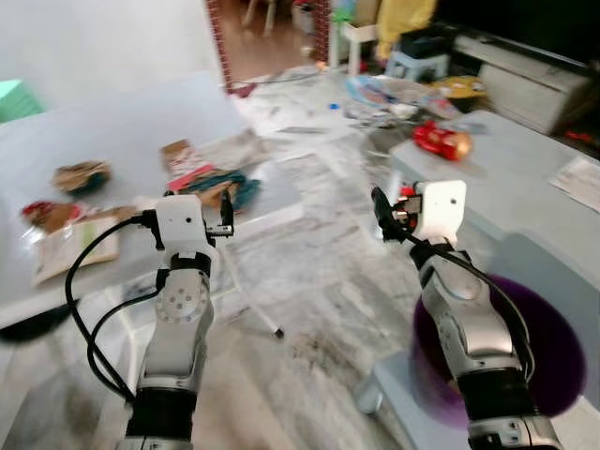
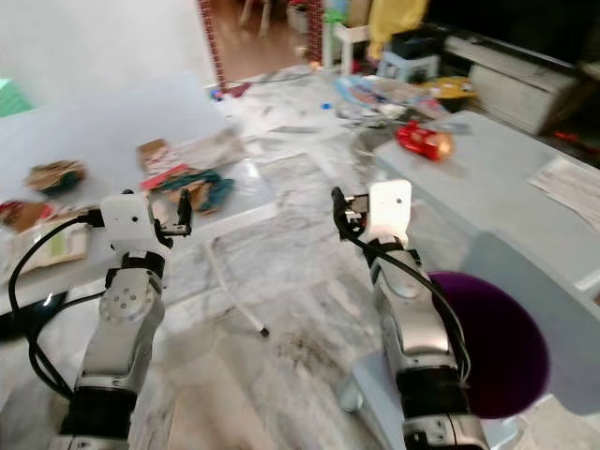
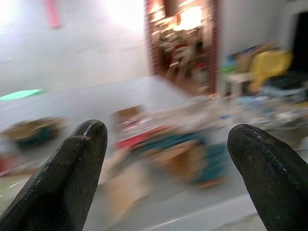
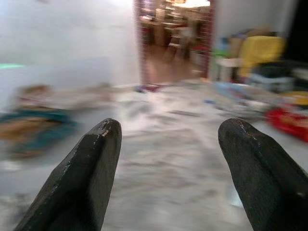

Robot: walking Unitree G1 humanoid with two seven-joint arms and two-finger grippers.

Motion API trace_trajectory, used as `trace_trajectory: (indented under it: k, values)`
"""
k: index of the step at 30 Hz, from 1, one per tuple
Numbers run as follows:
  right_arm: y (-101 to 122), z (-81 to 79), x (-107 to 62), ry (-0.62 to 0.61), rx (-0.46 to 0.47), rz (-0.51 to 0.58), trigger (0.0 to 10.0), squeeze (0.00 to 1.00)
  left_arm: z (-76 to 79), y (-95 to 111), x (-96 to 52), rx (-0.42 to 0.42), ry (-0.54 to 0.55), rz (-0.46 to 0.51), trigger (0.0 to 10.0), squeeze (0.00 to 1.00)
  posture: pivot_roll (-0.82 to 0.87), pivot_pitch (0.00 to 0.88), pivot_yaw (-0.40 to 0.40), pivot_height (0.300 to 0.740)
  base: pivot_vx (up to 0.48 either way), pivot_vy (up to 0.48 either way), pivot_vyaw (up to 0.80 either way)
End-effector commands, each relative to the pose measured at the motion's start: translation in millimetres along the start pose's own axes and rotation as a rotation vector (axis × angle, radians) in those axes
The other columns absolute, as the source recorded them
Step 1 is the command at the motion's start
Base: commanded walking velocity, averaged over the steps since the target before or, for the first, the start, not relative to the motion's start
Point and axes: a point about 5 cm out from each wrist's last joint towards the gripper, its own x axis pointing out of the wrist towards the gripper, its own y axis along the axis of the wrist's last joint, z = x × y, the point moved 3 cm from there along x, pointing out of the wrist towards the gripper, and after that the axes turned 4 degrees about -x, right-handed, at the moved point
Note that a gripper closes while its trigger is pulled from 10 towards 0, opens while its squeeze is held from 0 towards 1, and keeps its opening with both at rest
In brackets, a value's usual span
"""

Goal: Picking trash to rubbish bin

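Nearest the camera, the two silver arms are raised side by side, and beside the right forearm a round dark-purple bin (image 1: 548, 352) is seen, tucked against the pale grey desk (image 1: 534, 178) on that side. The left tool (image 1: 225, 214) is held with its black fingers (image 3: 77, 163) spread wide and with nothing between them; the right tool (image 1: 382, 216) is likewise spread wide and empty, as both wrist views show.

Ahead of and slightly below the left tool, crumpled brown, red and teal wrappers and cardboard scraps (image 1: 211, 178) are strewn over a low white desk (image 1: 112, 131); further wrappers (image 1: 80, 176) lie to its outer side. Beyond the right tool, a red crushed packet (image 1: 441, 141) rests on the grey desk, with more litter on the marble floor (image 1: 319, 272) further off.

The views are smeared, so the body is judged to be in motion. For a sound pick, the stance should be settled until the blur clears, one separate piece should be singled out rather than the heap, and the wide fingers should be lowered astride it before closing, so that the light wrapper is not pushed away. The bin's place beside the right arm should be kept in mind for the carry.

No brand, label or writing can be read; the print on the wrappers is blurred.
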Motion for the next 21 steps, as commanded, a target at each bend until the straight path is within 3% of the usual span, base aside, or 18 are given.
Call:
trace_trajectory:
  k: [1, 4, 14, 21]
  values:
    - [-0.7, 4.6, -1.5, -0.003, -0.012, -0.003, 10.0, 0.00, -0.1, 3.3, -0.8, 0.016, 0.010, 0.011, 10.0, 0.00, -0.02, 0.019, 0.049, 0.740, 0.000, 0.000, 0.80]
    - [0.2, 0.9, -1.9, 0.010, -0.009, 0.000, 10.0, 0.00, -5.7, -2.2, -5.7, 0.031, 0.040, -0.008, 10.0, 0.00, -0.02, 0.025, 0.044, 0.740, 0.000, 0.000, 0.80]
    - [-1.2, -12.7, -5.2, 0.073, -0.010, 0.001, 10.0, 0.00, -3.7, -6.5, -10.9, 0.026, 0.051, -0.028, 10.0, 0.00, -0.02, 0.035, 0.039, 0.740, 0.000, 0.000, 0.80]
    - [-1.0, -12.8, -6.1, 0.075, 0.004, 0.002, 10.0, 0.00, -2.6, -7.8, -11.6, 0.000, 0.049, -0.039, 10.0, 0.00, -0.02, 0.037, 0.037, 0.740, 0.000, 0.000, 0.15]
